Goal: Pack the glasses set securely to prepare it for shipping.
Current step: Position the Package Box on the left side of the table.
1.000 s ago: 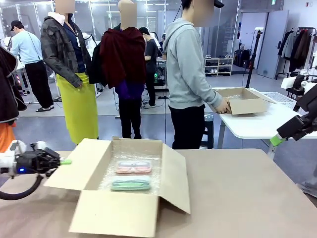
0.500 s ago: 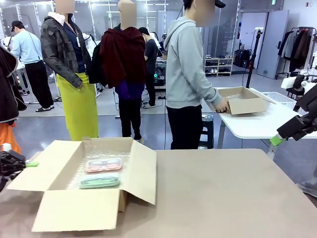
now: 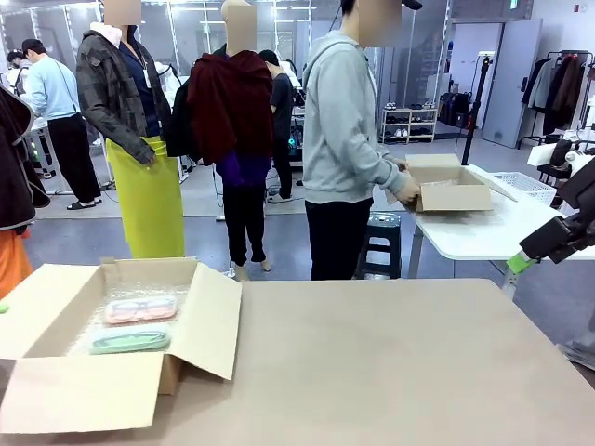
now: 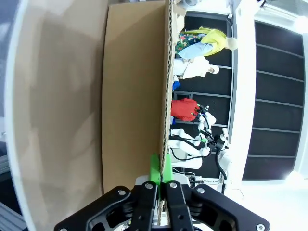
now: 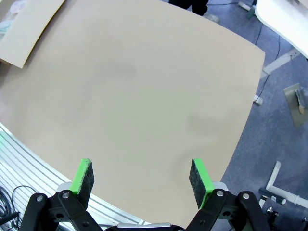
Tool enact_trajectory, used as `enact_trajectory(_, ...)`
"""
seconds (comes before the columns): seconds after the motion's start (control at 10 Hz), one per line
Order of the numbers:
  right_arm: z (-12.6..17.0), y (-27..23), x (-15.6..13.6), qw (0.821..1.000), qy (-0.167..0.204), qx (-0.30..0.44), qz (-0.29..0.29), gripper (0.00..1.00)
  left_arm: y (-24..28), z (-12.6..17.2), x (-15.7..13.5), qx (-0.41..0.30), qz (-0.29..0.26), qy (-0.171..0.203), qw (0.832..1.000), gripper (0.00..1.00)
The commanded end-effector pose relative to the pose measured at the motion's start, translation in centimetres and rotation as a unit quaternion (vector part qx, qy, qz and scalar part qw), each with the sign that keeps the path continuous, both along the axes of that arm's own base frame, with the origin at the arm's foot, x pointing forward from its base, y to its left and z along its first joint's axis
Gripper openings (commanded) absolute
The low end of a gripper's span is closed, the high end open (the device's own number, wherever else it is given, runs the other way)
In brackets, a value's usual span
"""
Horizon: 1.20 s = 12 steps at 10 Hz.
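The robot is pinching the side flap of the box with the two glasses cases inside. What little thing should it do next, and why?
Probably let go of that flap. The left tool is shut on the left flap of the open brown cardboard box, and all the flaps stand open. The pink translucent glasses case and the mint green translucent glasses case already lie on the bubble wrap inside. The right tool hangs open over the bare table.

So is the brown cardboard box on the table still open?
Open: the brown cardboard box has its flaps spread outward, with the pink case and mint green case visible inside on bubble wrap.
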State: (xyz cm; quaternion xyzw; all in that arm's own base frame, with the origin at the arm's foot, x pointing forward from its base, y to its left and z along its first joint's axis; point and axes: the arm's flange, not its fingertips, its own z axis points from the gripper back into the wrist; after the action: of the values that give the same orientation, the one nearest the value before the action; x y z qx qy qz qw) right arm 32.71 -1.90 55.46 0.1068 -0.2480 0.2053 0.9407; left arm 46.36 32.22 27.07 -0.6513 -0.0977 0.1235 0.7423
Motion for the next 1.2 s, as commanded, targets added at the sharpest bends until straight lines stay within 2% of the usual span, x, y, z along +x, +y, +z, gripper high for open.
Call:
enact_trajectory(0.0, -0.2, 0.1, -0.2, 1.000, -0.001, -0.005, -0.004, 1.00, 3.1, 1.1, 0.3, 0.005, -0.011, 0.001, 1.000, 0.02)
enact_trajectory(0.2, -0.2, 0.1, -0.2, 1.000, -0.001, -0.005, -0.004, 1.00, 4.8, 1.9, 0.3, 0.020, -0.006, -0.003, 1.000, 0.02)
enact_trajectory(1.0, -0.2, 0.1, -0.2, 1.000, -0.001, -0.005, -0.004, 1.00, 4.2, 1.5, 0.0, 0.025, 0.006, -0.009, 1.000, 0.02)
enact_trajectory(1.1, -0.2, 0.1, -0.2, 1.000, -0.001, -0.005, -0.004, 1.00, 4.3, 1.5, 0.3, 0.028, 0.005, -0.010, 1.000, 0.40)
